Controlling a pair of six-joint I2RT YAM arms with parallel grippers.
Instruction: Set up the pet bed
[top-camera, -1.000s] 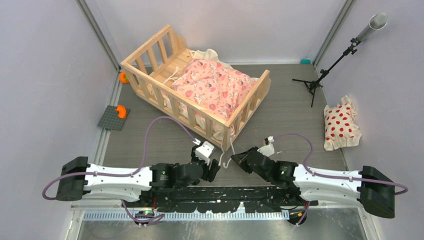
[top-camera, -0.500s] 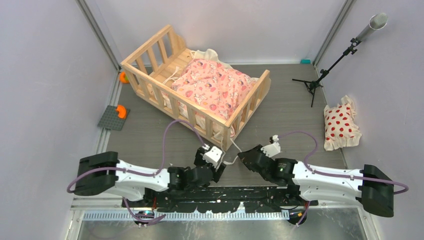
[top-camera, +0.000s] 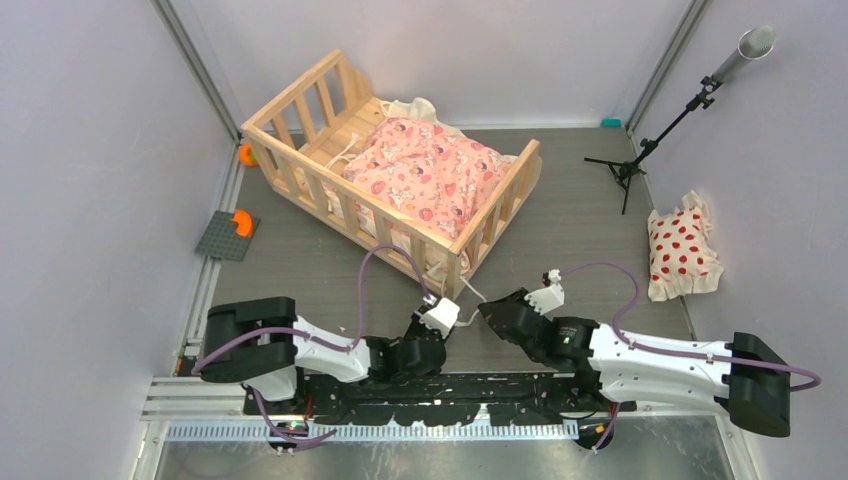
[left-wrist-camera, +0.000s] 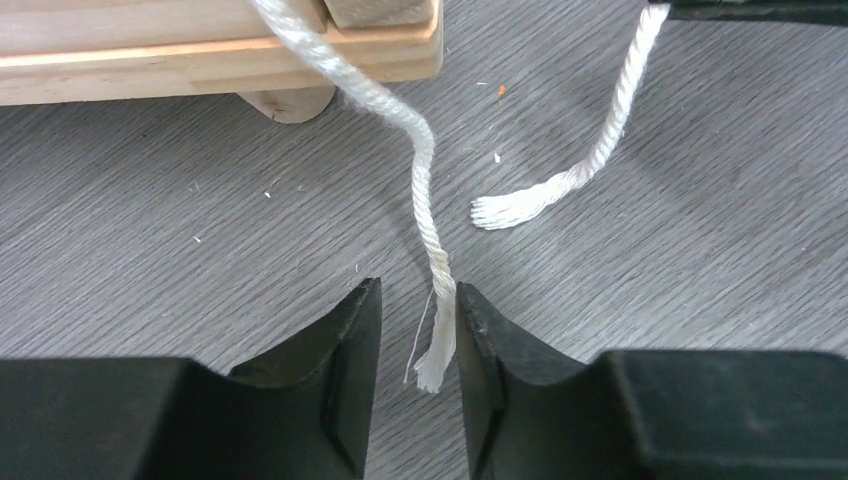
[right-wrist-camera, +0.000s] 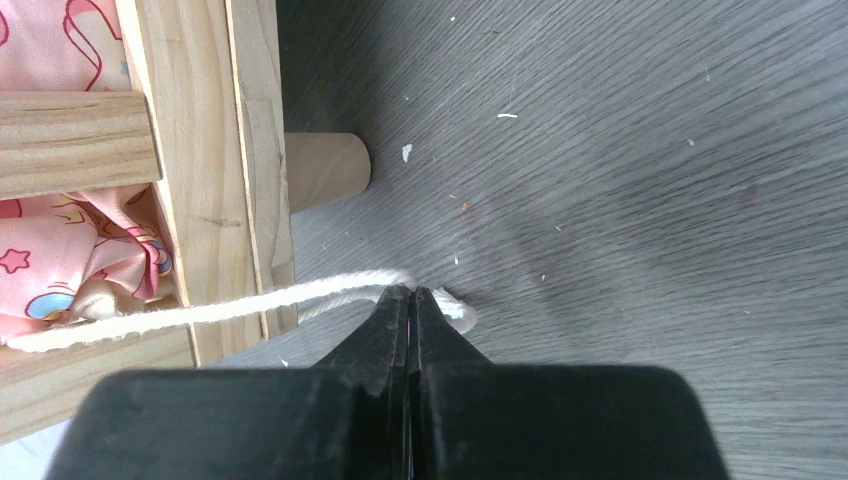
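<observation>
Clamping a twisted cream cord (right-wrist-camera: 250, 303) in the right gripper (right-wrist-camera: 410, 295), straddling a second frayed cord (left-wrist-camera: 423, 190) with left gripper (left-wrist-camera: 418, 320) parted, beside the slatted pale-wood pet bed (top-camera: 350, 187) standing left-centre on grey tabletop (top-camera: 580, 200).

The left arm (top-camera: 325, 352) and right arm (top-camera: 655, 362) wore white moulded shells with black joints; purple cables (top-camera: 362, 280) ran along both. The left gripper's (left-wrist-camera: 418, 290) black wedge-shaped fingers (left-wrist-camera: 345, 370) looked matte, possibly rubber-faced.
</observation>
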